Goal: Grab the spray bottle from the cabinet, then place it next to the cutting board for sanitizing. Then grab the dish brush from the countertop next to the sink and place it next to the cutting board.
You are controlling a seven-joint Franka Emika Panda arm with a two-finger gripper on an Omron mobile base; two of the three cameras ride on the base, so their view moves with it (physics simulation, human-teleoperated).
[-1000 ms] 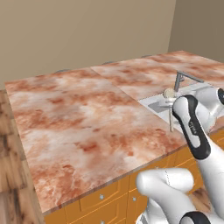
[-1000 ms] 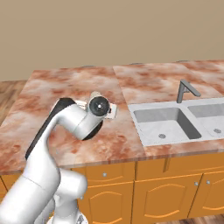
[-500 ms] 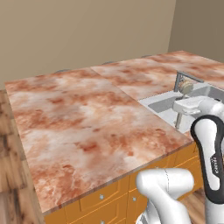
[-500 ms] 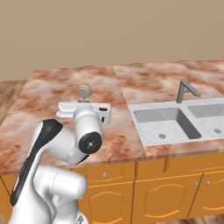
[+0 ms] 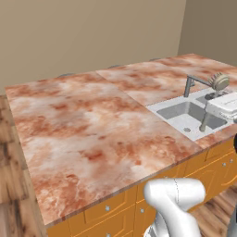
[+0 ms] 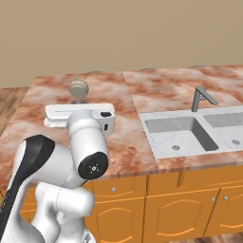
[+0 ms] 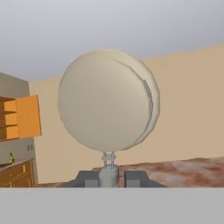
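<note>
My gripper [image 7: 109,178] is shut on the thin handle of the dish brush [image 7: 107,100], whose round pale head stands upright above the fingertips [image 7: 89,178]. In the right base view the dish brush [image 6: 79,88] rises over the white hand, above the left part of the countertop [image 6: 142,90]. From the left base camera the dish brush [image 5: 219,82] hangs over the sink [image 5: 178,111]. Far left in the hand view is the orange-brown cabinet [image 7: 26,116], its door open, with a small green bottle [image 7: 11,158] below it, too small to identify. The cutting board is out of view.
The grey double sink [image 6: 180,135] with its angular faucet [image 6: 201,97] is set into the right part of the mottled marble countertop [image 5: 83,125]. Orange-brown drawer and door fronts [image 6: 180,204] run below the counter's front edge. A beige wall stands behind.
The arm has swung the hand with the dish brush upward, left in the right base view and right in the left base view. The grip has stayed shut.
</note>
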